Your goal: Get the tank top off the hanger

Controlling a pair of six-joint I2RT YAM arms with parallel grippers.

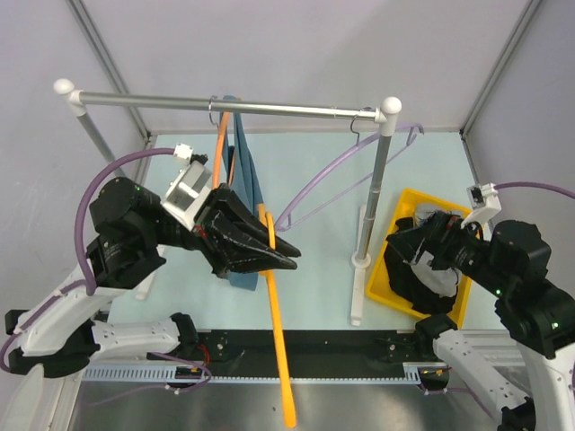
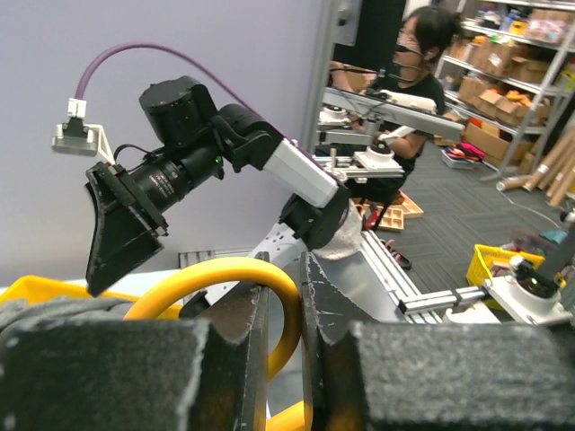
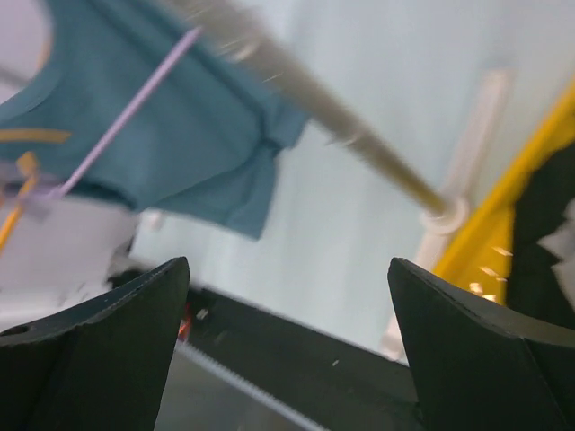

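Under the rail [image 1: 269, 109], left gripper [image 1: 274, 247] pinches a yellow hanger [image 1: 278, 359], right gripper [image 3: 287, 262] gapes empty; limp, light teal tank top [image 1: 247, 171] probably wants a hem grab.

The hanger [image 1: 278, 359] looks glossy plastic, tank top [image 1: 249, 175] matt cloth, rail [image 1: 269, 109] smooth metal.

Teal tank top [image 1: 249, 175], orange hanger [image 1: 278, 332], yellow bin [image 1: 413, 196], silver rail [image 1: 269, 108].

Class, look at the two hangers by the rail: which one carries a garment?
The orange hanger, hung on the rail, carries the teal tank top. The purple hanger beside it hangs bare.
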